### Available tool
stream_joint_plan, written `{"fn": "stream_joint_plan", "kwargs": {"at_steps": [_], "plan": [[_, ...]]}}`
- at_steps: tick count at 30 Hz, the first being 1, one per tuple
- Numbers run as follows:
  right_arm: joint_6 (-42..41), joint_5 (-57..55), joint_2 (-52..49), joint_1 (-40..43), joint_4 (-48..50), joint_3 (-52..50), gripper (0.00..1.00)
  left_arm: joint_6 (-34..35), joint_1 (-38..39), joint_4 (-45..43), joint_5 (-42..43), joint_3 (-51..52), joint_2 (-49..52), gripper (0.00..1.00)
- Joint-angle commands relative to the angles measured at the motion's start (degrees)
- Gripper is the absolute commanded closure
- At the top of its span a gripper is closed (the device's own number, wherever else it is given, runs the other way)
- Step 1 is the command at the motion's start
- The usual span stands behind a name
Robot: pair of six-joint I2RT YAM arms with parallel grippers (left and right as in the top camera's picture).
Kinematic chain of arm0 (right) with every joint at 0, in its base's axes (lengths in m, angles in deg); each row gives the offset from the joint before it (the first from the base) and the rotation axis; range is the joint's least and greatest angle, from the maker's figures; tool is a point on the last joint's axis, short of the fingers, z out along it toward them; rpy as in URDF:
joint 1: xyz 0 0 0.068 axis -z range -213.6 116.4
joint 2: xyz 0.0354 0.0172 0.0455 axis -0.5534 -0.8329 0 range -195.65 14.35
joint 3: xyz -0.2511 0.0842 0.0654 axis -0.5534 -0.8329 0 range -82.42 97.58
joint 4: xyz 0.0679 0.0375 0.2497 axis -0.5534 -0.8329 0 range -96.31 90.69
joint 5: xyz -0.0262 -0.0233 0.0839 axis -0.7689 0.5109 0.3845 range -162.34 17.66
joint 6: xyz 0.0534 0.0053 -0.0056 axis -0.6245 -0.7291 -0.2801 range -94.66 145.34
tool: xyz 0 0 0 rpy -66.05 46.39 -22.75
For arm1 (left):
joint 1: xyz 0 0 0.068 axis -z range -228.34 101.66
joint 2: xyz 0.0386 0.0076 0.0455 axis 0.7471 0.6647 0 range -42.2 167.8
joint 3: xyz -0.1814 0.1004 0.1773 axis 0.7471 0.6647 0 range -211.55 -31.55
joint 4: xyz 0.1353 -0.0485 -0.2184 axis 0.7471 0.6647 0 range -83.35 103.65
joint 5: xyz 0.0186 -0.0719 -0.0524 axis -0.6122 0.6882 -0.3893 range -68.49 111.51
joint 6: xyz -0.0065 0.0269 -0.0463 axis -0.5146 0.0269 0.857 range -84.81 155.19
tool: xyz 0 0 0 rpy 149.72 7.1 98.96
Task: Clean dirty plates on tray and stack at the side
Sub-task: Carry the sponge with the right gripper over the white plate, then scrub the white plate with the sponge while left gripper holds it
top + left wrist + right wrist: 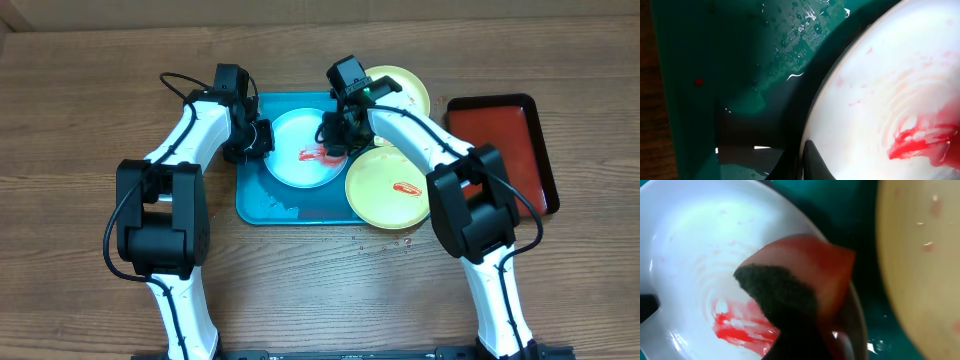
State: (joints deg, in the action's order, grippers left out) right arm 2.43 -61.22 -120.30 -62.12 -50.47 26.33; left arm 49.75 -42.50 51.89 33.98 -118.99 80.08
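The pale blue-white plate [295,160] lies in the turquoise tray [262,205] with a red sauce smear [318,155] at its right side. My left gripper [258,138] is shut on the plate's left rim; in the left wrist view one dark finger [810,160] lies over the rim of the plate [890,90]. My right gripper [338,135] is shut on a red sponge [810,275] with a dark scrub face, pressed on the plate [695,250] beside the smear [740,327]. Two yellow-green plates sit at the tray's right: one in front [395,188] with a red smear, one behind [402,90].
A smaller red tray with a black rim [500,140] lies on the wooden table at the right. Water drops wet the turquoise tray floor [805,30] and the table in front of the tray [390,243]. The front yellow-green plate [920,255] is close to the sponge.
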Motion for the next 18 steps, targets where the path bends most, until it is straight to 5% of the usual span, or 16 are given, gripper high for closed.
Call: {"fn": "stream_joint_plan", "kwargs": {"at_steps": [1,18], "plan": [[-2.49,0.52,-1.88,-3.26,1.01,0.74,0.96,0.04,-0.63,0.11,-1.88,1.07,2.86,0.96],[-4.94,-0.81,-1.88,-8.04,0.11,0.74,0.96,0.04,-0.59,-0.09,-1.90,1.07,2.86,0.96]]}}
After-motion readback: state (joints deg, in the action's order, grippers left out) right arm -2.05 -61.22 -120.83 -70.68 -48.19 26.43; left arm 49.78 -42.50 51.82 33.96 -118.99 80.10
